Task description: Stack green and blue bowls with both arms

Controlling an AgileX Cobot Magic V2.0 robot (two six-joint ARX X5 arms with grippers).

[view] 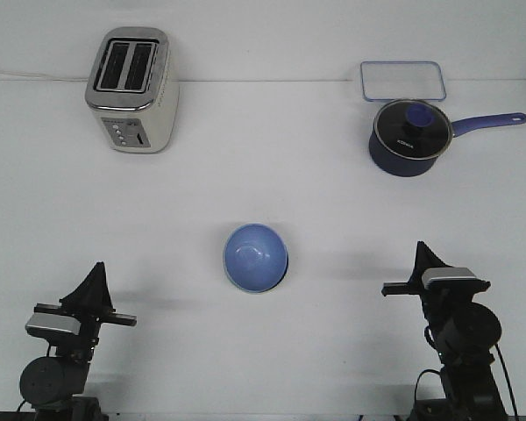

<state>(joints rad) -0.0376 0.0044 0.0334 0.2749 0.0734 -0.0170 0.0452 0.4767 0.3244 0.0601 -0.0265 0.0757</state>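
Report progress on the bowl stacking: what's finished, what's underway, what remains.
Looks finished: the blue bowl sits mid-table with a pale green rim showing under its edge, so it appears nested in the green bowl.

Underway: nothing. The left gripper and right gripper sit apart from the bowls at the near table edge, holding nothing; their jaws are shut.

Remaining: apparently nothing, though the green bowl is barely visible.

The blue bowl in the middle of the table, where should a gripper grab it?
Grip the blue bowl by its thin rim, coming down from above, one jaw inside and one outside. It sits upright and open, and its round, smooth wall offers no handle.
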